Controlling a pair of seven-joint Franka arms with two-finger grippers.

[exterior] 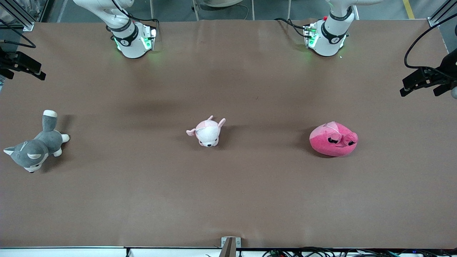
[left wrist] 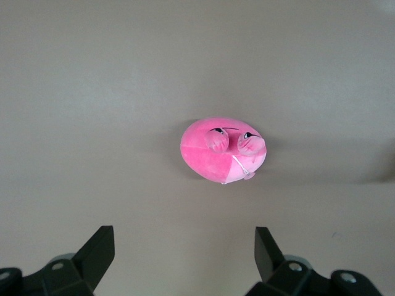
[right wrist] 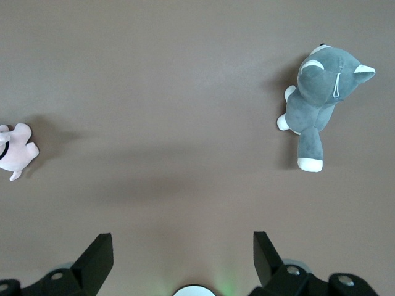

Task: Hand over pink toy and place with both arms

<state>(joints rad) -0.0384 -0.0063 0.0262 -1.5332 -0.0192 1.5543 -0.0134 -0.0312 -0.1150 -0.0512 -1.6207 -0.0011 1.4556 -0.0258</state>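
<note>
Left end effector (left wrist: 184, 259) spread high over the pink toy (left wrist: 223, 150), right end effector (right wrist: 182, 262) spread, waiting; soft rounded plush could slip an off-centre pinch.

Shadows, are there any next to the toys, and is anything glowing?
Front view: a soft dark shadow beside the pink toy, green lights glowing on both arm bases. Left wrist view: the toy looks sharp. Right wrist view: a shadow beside the gray plush.

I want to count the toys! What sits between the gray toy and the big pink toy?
One small pale pink-and-white plush lies between the gray toy and the pink toy, shown in the front view.
</note>
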